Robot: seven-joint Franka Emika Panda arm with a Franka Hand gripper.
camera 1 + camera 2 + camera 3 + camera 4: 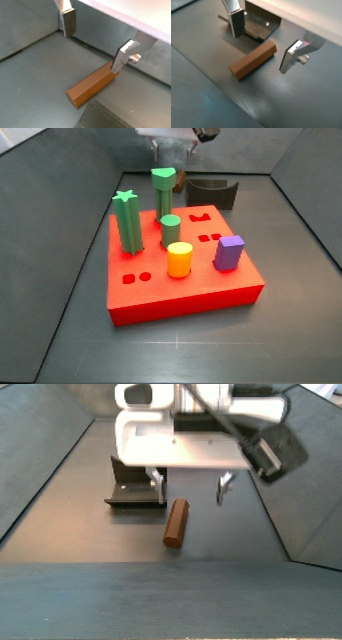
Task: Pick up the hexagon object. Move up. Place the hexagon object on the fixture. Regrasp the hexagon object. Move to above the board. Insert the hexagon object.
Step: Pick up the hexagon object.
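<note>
Green post [163, 190] stands upright in the board [201, 293], at the back edge, tallest peg there; not in my grip. Star post [127, 223] is to its left in a side view, short green cylinder [171, 229] just in front, then a yellow cylinder [179, 259] and a purple block [229, 252] nearer the front. Fixture [130, 490] sits on the floor behind the board, also seen in a wrist view [261, 27]. My gripper [189, 482] hangs above the floor near the fixture, jaws wide apart, nothing between them; fingers [67, 22] are bare in both wrist views. A brown bar [175, 522] lies flat on the floor just below the gripper, beside the fixture, not touching the pads as far as I can tell.
</note>
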